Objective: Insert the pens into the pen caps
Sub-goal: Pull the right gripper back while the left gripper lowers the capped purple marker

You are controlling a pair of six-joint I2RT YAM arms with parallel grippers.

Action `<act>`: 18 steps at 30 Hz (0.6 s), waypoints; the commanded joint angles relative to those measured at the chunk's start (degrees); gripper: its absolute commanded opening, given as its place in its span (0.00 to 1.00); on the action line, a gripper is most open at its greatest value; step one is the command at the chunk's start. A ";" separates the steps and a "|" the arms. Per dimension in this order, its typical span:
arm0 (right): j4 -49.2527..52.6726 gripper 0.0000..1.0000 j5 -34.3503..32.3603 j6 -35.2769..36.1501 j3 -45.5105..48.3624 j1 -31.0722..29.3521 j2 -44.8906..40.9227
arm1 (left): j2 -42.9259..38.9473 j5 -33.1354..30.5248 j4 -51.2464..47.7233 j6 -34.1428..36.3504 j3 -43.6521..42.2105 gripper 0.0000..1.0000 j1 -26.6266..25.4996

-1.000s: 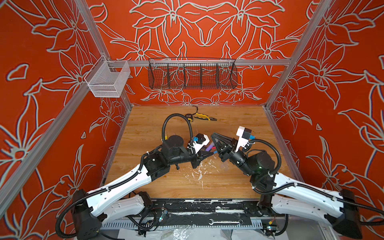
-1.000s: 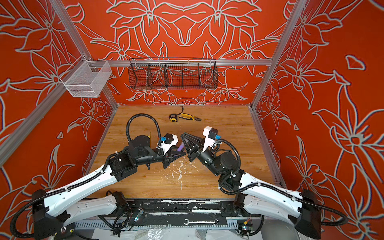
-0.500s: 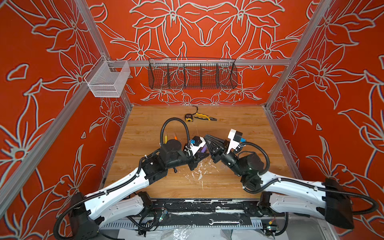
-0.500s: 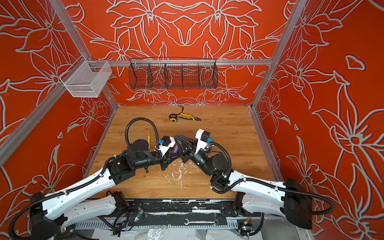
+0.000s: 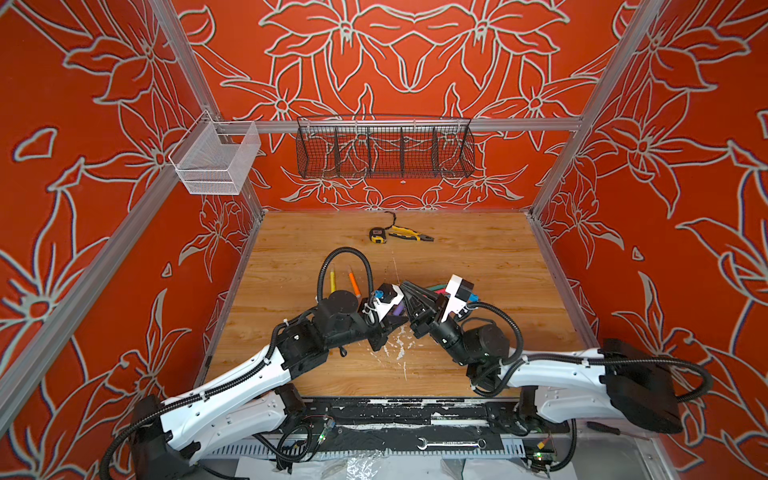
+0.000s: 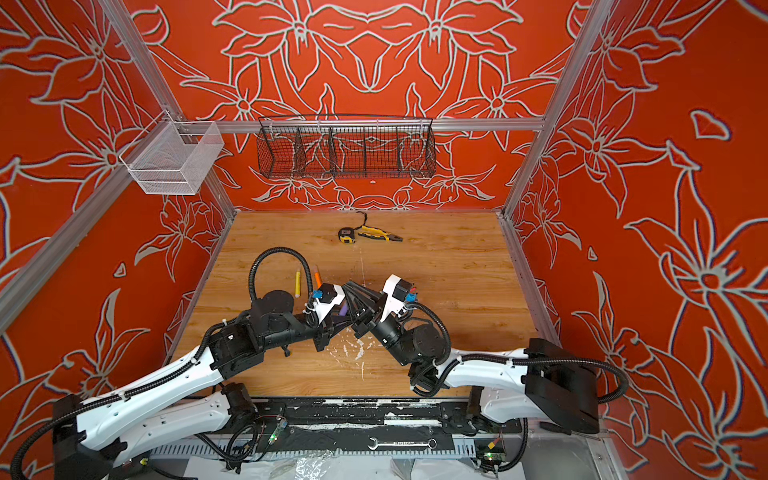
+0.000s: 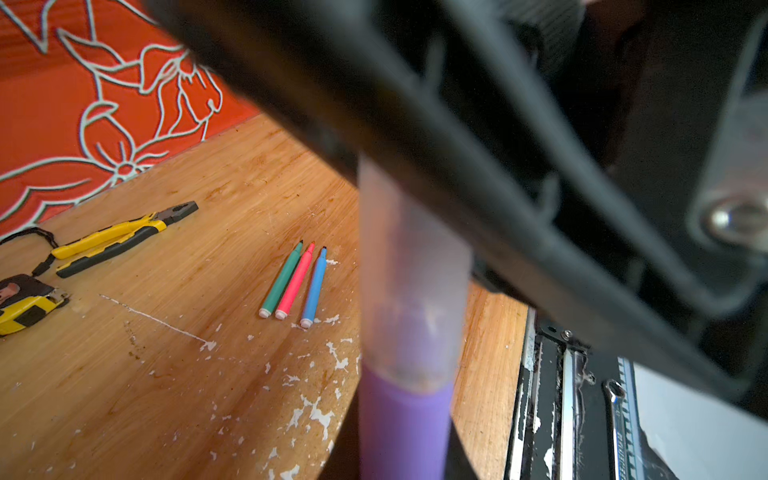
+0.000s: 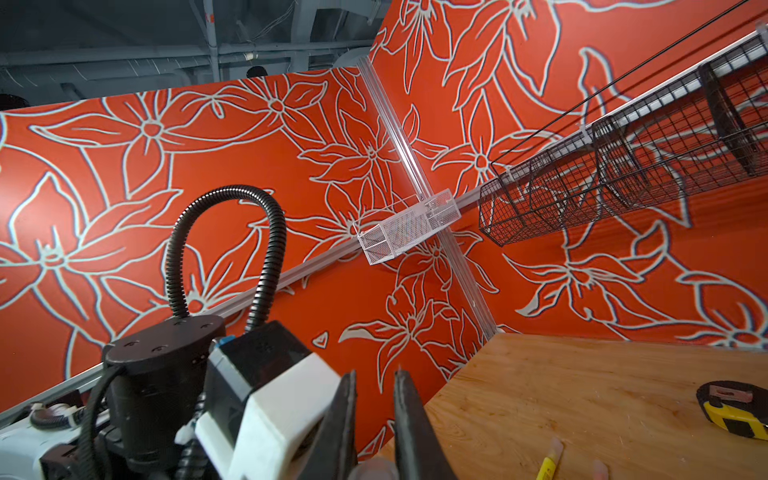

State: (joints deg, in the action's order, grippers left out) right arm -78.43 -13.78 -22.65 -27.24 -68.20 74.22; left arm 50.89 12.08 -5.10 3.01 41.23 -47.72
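Loose pens [image 7: 295,282], pliers [image 5: 409,237], tape measure [image 5: 377,235] rearward

L arm [image 5: 232,386], R arm [image 5: 557,374] tip-to-tip, jaws clamped

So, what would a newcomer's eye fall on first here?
The red floral walls, everywhere. The left arm and right arm meet over the wooden table, a purple pen in a clear cap between them. Nearby, green, pink and blue pens lie side by side.

Orange-red panel walls [image 5: 83,124] bear pale flower outlines; the tan wooden floor [image 7: 166,395] is white-flecked; slim plastic pens [image 7: 296,282] are green, pink-red, blue.
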 commanded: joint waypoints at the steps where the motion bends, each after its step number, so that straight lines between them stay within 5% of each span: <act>1: 11.38 0.00 18.12 0.41 5.76 -10.08 6.76 | -0.53 -11.28 21.59 -5.79 3.98 0.00 1.74; 8: 11.83 0.00 10.19 0.90 9.23 -10.99 1.75 | -1.07 -7.70 22.38 -4.47 3.17 0.00 1.69; 12: 23.46 0.25 3.19 2.98 10.38 -10.90 -10.61 | -0.12 -4.49 20.75 -3.24 4.63 0.00 1.74; 18: 54.64 0.48 -14.68 5.00 8.79 -10.83 -36.45 | 1.40 -2.81 19.11 -2.39 6.00 0.00 1.76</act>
State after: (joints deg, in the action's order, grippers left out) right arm -43.72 -20.97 -19.55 -17.85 -79.11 45.65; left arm 51.99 10.92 8.10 1.58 46.24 -45.98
